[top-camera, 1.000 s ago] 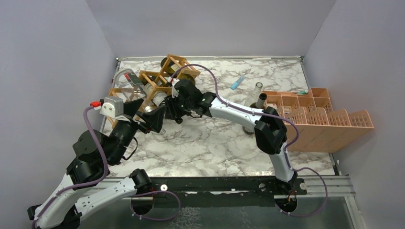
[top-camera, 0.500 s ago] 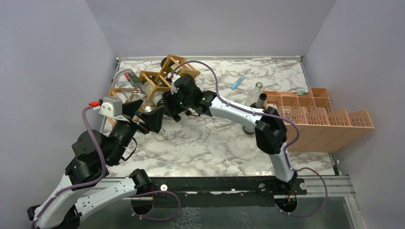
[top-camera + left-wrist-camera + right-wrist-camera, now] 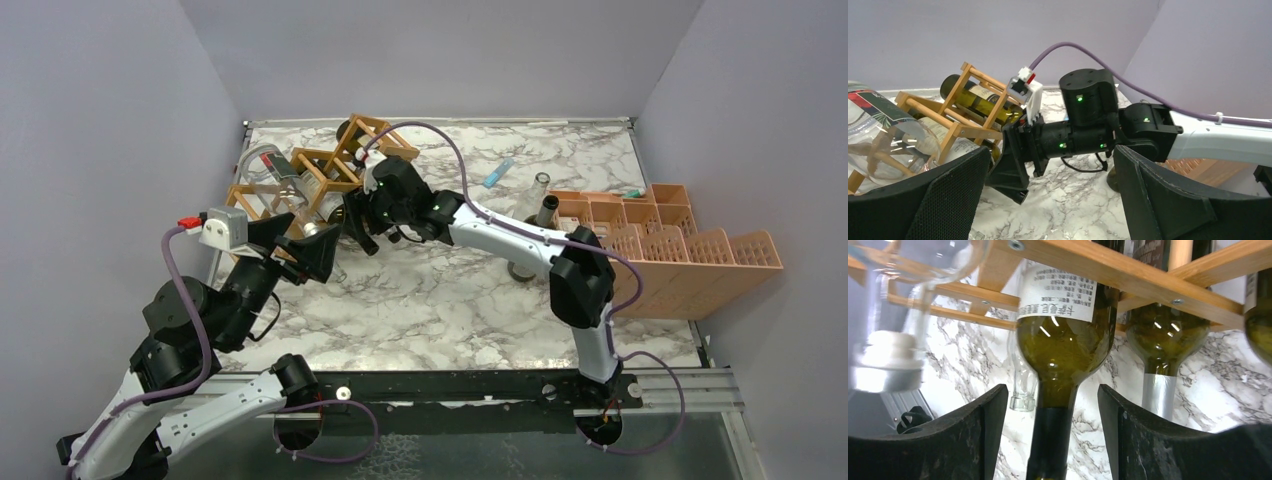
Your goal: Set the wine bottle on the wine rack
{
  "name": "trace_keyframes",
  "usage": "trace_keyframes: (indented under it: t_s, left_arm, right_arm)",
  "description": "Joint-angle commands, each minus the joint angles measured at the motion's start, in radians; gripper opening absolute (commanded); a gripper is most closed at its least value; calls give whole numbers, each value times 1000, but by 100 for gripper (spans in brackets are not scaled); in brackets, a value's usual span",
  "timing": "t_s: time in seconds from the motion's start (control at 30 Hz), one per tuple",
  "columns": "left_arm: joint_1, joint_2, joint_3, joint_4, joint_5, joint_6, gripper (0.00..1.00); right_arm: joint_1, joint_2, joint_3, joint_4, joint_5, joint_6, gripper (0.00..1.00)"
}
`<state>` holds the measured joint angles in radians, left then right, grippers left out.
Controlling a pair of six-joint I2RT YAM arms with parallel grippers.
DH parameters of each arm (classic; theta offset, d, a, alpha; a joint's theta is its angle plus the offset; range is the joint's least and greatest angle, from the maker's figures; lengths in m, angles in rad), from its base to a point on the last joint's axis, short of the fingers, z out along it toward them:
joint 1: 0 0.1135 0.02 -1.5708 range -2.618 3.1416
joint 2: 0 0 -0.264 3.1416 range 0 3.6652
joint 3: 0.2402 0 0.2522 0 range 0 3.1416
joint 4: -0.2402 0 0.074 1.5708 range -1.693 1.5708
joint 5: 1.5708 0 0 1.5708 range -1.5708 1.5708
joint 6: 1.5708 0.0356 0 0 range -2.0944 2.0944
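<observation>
**Wine bottle (image 3: pixel 1063 340) lying in wine rack (image 3: pixel 325 170), right fingers loose around its neck**

Top view: right arm reached far forward-left over the marble table (image 3: pixel 450 300). The right gripper (image 3: pixel 356 228) was at the rack's near face, back-left of the table. Left arm was bent with its elbow raised, and the left gripper (image 3: pixel 300 245) was just beside the rack, pointing toward the right gripper. Pink crate (image 3: pixel 680 260) sat at the right edge.

Left wrist view: left fingers (image 3: pixel 948 200) were spread wide with nothing gripped. Right wrist was level, its gripper angled down beside the rack.

Right wrist view: bottle body rested in a rack opening, neck poking out between the right fingers (image 3: pixel 973 440). These stood apart, gaps on both sides, not touching. A second bottle (image 3: pixel 1168 335) lay in the next opening.
</observation>
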<state>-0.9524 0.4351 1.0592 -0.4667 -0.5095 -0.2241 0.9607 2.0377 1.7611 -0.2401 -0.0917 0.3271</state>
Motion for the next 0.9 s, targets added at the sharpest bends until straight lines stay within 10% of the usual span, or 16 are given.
trace_keyframes:
  t_s: [0.0, 0.23, 0.5, 0.87]
  left_arm:
    - [-3, -14, 27, -34, -15, -25, 99]
    - [-3, -21, 7, -42, 7, -27, 99]
    - [-3, -6, -65, -30, 61, 46, 99]
    - [-3, 17, -224, 124, 168, 74, 99]
  right_arm:
    - [4, -119, -39, 71, 46, -39, 71]
    - [3, -330, -227, 97, 109, -117, 72]
    - [1, -788, -568, 141, 476, -265, 72]
    - [2, -1086, -613, -167, 1059, -255, 72]
